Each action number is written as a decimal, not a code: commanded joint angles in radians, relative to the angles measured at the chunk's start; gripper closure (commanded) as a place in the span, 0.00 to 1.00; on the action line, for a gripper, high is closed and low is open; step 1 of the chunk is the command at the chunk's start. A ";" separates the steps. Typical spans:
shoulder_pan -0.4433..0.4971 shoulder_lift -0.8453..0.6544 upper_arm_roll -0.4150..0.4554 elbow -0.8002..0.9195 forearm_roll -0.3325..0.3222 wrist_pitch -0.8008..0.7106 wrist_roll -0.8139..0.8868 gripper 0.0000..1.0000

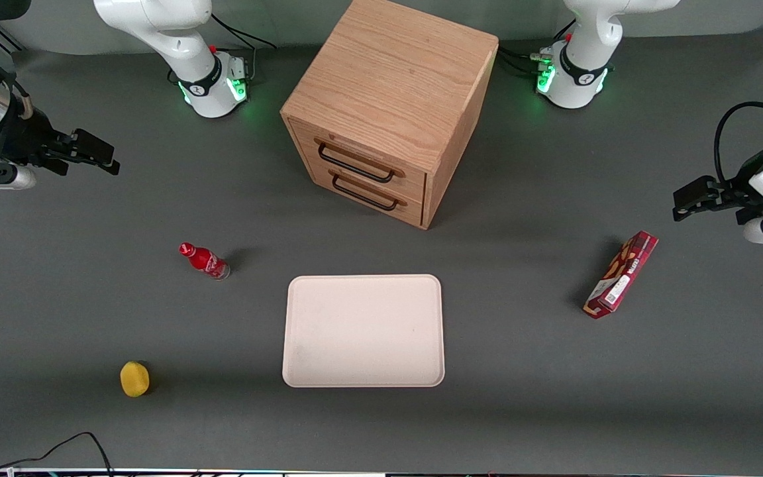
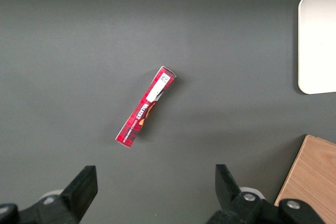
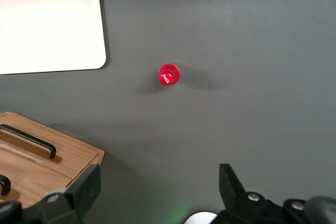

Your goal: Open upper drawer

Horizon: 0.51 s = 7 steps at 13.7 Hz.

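Note:
The oak cabinet [image 1: 388, 86] stands at the back middle of the table, its front turned toward the working arm's end. The upper drawer [image 1: 303, 140] is pushed in flush, and its black bar handle [image 1: 355, 167] sits above the lower drawer's handle [image 1: 365, 197]. My right gripper [image 1: 106, 158] hovers above the table, well away from the cabinet toward the working arm's end. It is open with nothing between its fingers. In the right wrist view the gripper [image 3: 157, 192] is spread wide over bare mat, and a corner of the cabinet [image 3: 79, 156] shows beside one finger.
A red bottle [image 1: 204, 260] [image 3: 169, 74] stands on the mat between the gripper and the white tray [image 1: 363, 330] [image 3: 47, 19]. A yellow fruit [image 1: 134, 379] lies nearer the front camera. A red snack box [image 1: 621, 275] [image 2: 146, 107] lies toward the parked arm's end.

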 commanded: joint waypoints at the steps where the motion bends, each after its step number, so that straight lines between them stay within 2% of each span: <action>1: 0.004 -0.001 -0.003 0.010 0.009 0.000 -0.006 0.00; 7: 0.006 0.013 -0.002 0.014 0.009 -0.012 -0.010 0.00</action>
